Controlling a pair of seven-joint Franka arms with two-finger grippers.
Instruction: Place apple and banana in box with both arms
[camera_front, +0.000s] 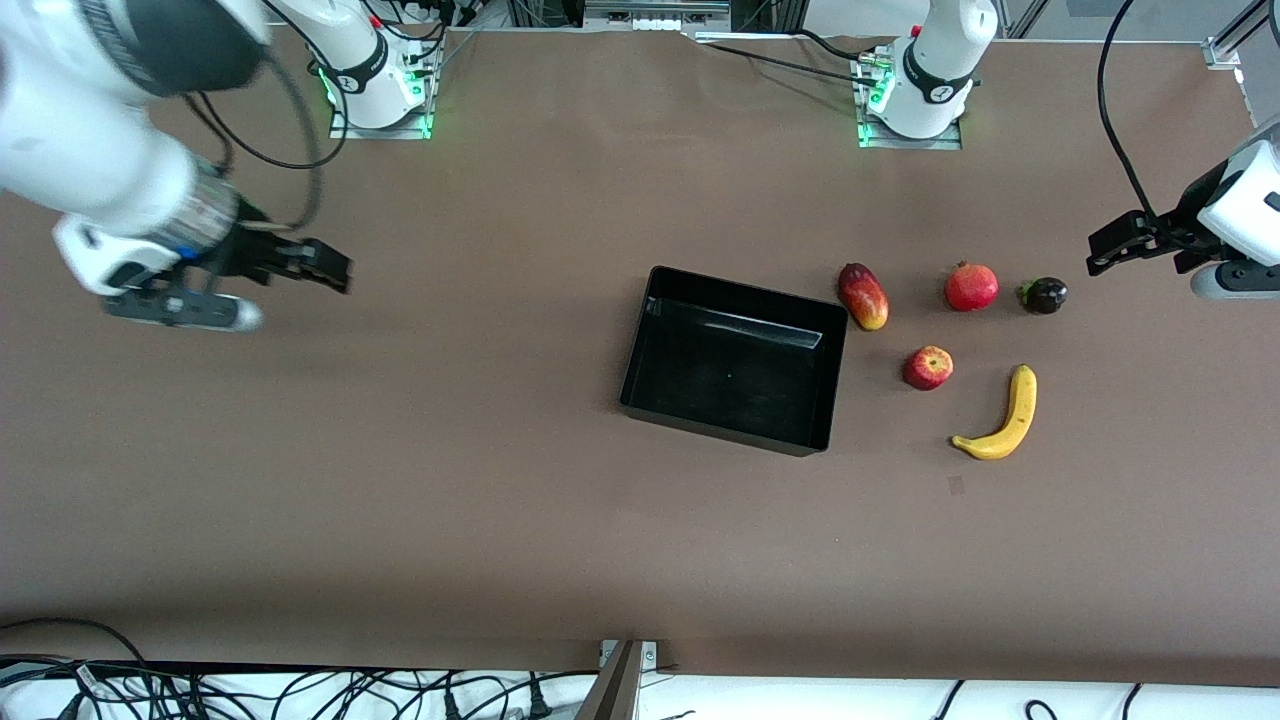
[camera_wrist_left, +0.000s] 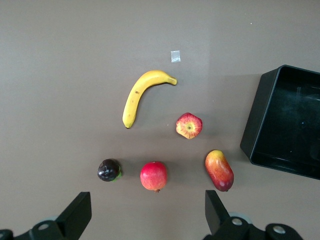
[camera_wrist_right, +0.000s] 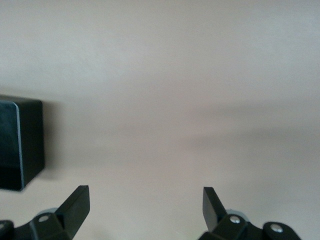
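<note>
The black box (camera_front: 735, 370) lies empty near the table's middle; its wall (camera_wrist_left: 265, 125) and a corner (camera_wrist_right: 20, 145) show in the wrist views. The small red apple (camera_front: 928, 367) (camera_wrist_left: 189, 125) lies beside the box toward the left arm's end. The yellow banana (camera_front: 1003, 420) (camera_wrist_left: 140, 95) curves a little nearer to the front camera than the apple. My left gripper (camera_front: 1112, 250) (camera_wrist_left: 147, 215) hangs open and empty over the table at the left arm's end. My right gripper (camera_front: 335, 270) (camera_wrist_right: 146, 207) hangs open and empty over bare table toward the right arm's end.
A red-and-yellow mango (camera_front: 863, 296) (camera_wrist_left: 219, 170), a red pomegranate (camera_front: 971, 286) (camera_wrist_left: 153, 176) and a small dark fruit (camera_front: 1044, 295) (camera_wrist_left: 108, 170) lie in a row farther from the front camera than the apple. A small paper scrap (camera_wrist_left: 175, 56) lies near the banana.
</note>
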